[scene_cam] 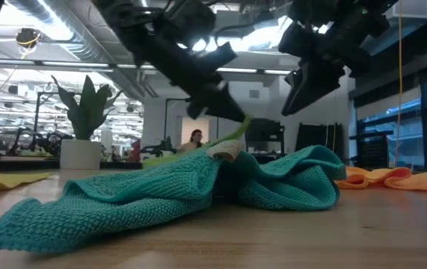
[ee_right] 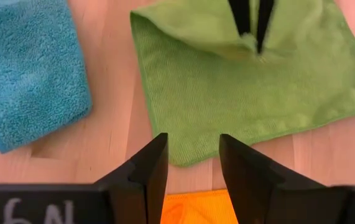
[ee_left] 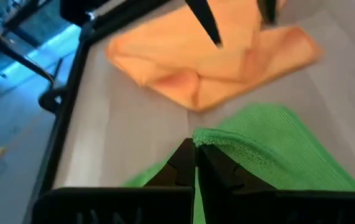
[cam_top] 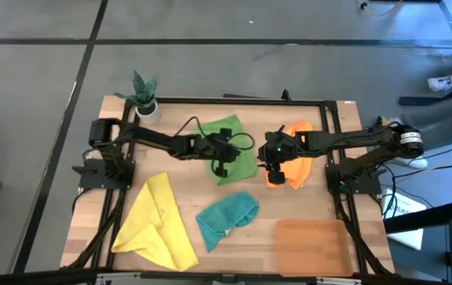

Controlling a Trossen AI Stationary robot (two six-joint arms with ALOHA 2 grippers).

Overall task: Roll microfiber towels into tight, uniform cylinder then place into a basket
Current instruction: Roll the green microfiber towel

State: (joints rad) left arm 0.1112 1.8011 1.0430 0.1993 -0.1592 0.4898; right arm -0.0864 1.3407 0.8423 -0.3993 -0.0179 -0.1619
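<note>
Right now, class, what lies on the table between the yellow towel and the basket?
In the high view, the teal towel lies crumpled between the yellow towel and the basket, with bare wood on either side of it.
</note>
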